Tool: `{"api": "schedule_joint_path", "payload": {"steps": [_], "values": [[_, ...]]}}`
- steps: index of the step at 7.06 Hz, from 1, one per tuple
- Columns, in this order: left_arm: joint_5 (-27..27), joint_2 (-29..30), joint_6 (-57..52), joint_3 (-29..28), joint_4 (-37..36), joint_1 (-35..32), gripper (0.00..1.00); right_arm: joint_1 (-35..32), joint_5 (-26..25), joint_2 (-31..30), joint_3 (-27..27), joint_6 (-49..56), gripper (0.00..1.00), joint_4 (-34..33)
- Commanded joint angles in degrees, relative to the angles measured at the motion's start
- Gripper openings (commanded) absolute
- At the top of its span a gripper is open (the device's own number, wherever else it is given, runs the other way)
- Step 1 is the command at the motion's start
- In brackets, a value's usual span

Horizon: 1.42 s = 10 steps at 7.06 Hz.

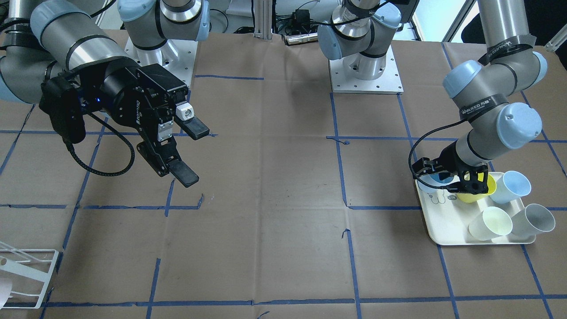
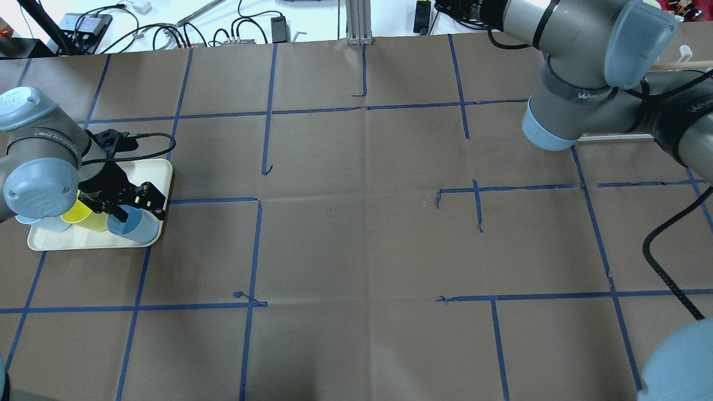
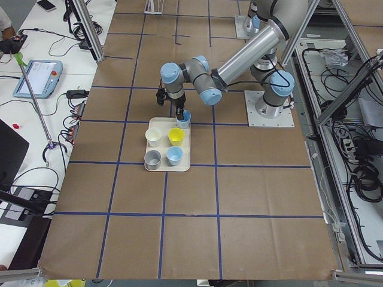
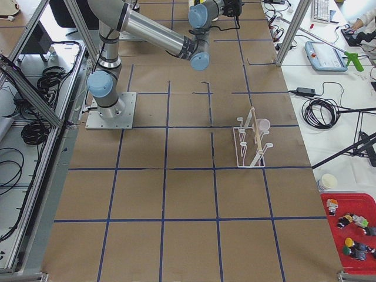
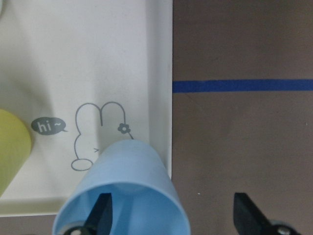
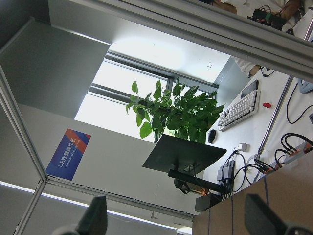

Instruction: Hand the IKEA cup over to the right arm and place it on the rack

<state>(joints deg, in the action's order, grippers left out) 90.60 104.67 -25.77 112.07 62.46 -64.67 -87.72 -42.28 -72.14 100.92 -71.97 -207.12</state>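
A blue IKEA cup (image 5: 127,191) stands upright at the corner of a cream tray (image 5: 122,58); it also shows in the overhead view (image 2: 133,225). My left gripper (image 5: 171,215) is open and low over it, one finger inside the cup and the other outside, with the cup's wall between them. My right gripper (image 1: 192,154) is open and empty, held high above the table and far from the tray. The white wire rack (image 4: 249,144) stands near the table's edge on the right arm's side and shows partly in the front view (image 1: 26,274).
The tray (image 1: 443,221) also holds a yellow cup (image 1: 480,190), a pale blue cup (image 1: 514,186), a cream cup (image 1: 489,223) and a grey cup (image 1: 533,219), all standing upright. A pale cup (image 4: 264,124) sits on the rack. Blue tape lines cross the brown table.
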Motion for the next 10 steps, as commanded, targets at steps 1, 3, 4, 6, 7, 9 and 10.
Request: {"api": "schedule_joint_path", "payload": {"steps": [1, 3, 4, 6, 7, 9, 10], "values": [[0.0, 0.0, -0.1, 0.0, 0.2, 0.0, 0.00, -0.1, -0.6, 0.2, 3.6, -4.2, 1.00, -4.9], [0.1, -2.1, -0.1, -1.0, 1.3, 0.0, 0.00, -0.1, -1.7, 0.2, 7.3, -8.2, 1.00, -9.6], [0.2, -3.1, -0.2, -1.5, 2.0, 0.0, 0.00, 0.0, -2.8, 0.1, 7.4, -10.7, 1.00, -10.3], [0.3, -5.1, -0.2, -5.9, 7.2, 0.0, 0.00, 0.0, -3.3, 0.3, 8.6, -11.8, 1.00, -11.0], [0.5, -5.9, -0.2, -11.2, 12.2, 0.0, 0.00, -0.1, -5.1, -0.3, 11.2, -14.7, 1.00, -12.1], [1.0, -3.8, -0.2, -24.2, 22.8, -0.5, 0.00, -0.1, -5.9, -0.2, 14.6, -15.7, 1.00, -15.1], [0.9, -2.7, -0.3, -27.7, 23.7, -0.7, 0.00, -0.3, -8.1, -0.5, 16.0, -15.7, 1.00, -15.9]]}}
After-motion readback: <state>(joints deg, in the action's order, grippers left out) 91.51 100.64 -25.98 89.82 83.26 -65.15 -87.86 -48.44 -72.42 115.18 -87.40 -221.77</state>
